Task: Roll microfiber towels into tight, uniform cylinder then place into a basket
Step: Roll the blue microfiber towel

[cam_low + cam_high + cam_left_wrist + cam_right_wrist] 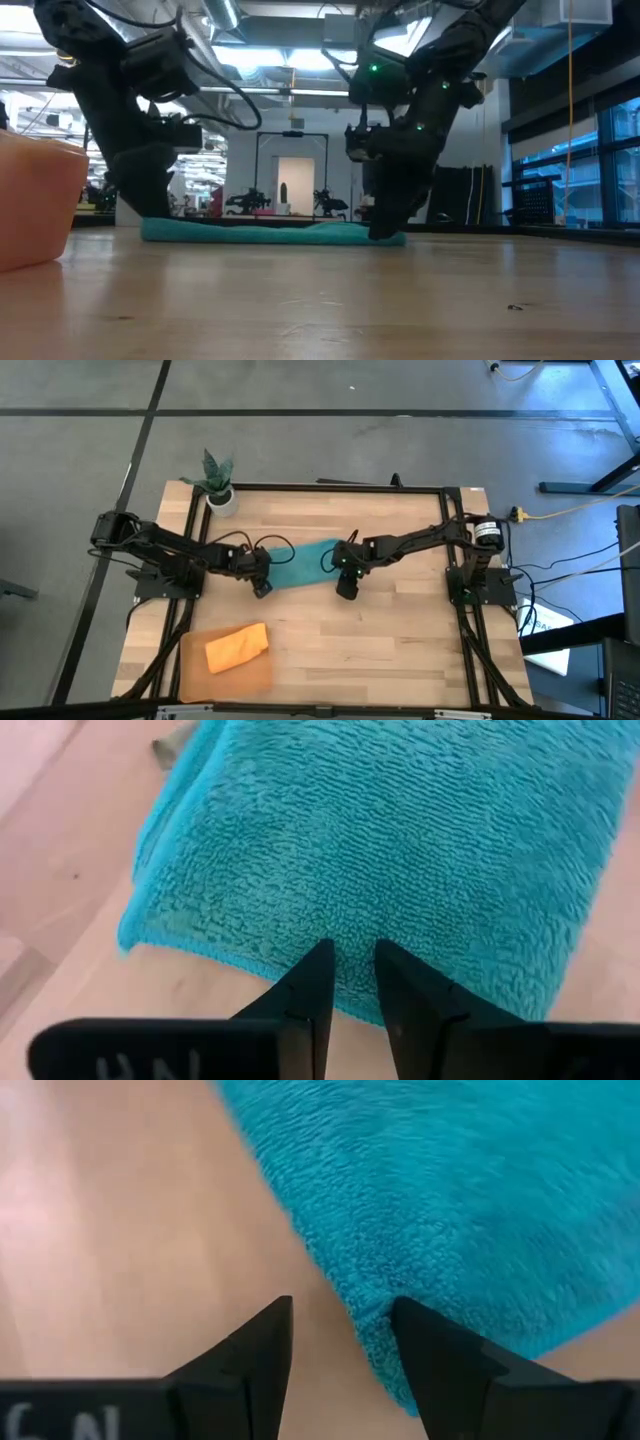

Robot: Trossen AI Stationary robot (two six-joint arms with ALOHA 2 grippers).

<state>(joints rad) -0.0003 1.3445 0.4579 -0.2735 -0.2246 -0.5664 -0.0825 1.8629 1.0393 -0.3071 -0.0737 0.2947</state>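
Teal towel (303,568) between both arms

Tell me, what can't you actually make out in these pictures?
- High view: both ends of the teal towel are hidden under the left gripper and right gripper.
- Low view: the basket is cut off by the picture's edge.
- Orange towel: too small to judge how tightly it is rolled.

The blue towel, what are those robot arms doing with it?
Both arms are at the teal towel, which lies flat on the wooden table. The left gripper and the right gripper each have open fingers at an edge of it, not pinching yet. It isn't rolled. The orange towel already sits in the basket.
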